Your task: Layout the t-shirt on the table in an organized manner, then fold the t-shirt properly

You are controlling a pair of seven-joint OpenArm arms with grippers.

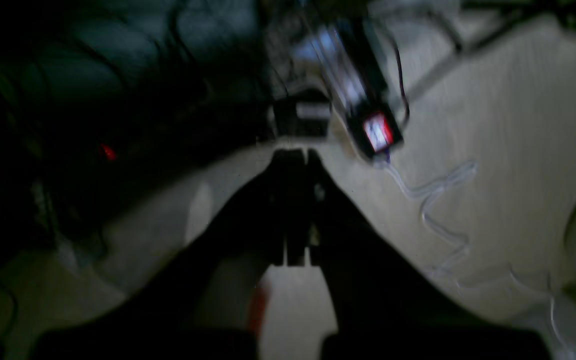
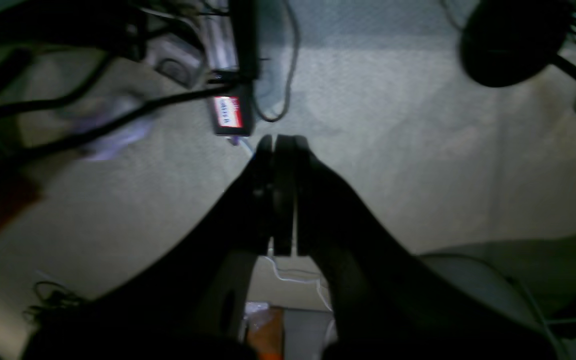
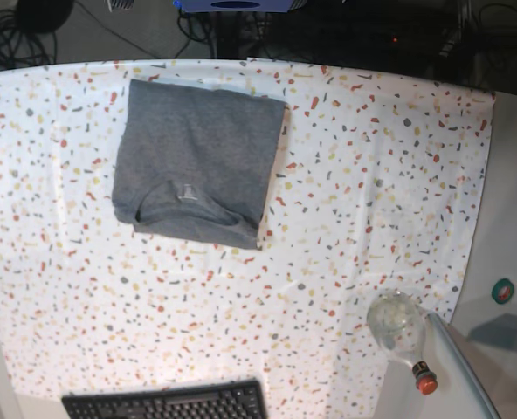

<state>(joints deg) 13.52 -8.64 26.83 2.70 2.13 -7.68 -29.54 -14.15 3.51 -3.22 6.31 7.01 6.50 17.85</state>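
Base view: folded t-shirt, neck label unreadable.

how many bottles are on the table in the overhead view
1. A clear bottle with an orange cap lies on its side at the table edge, lower right corner, far from the folded t-shirt.

Folded tee on speckled worktop

Grey t-shirt lies folded into a rough rectangle, upper-left area of worktop, neck label facing up nr its lower edge. Black keyboard at bottom edge; clear bottle w/ orange cap lies bottom right, well apart from tee.
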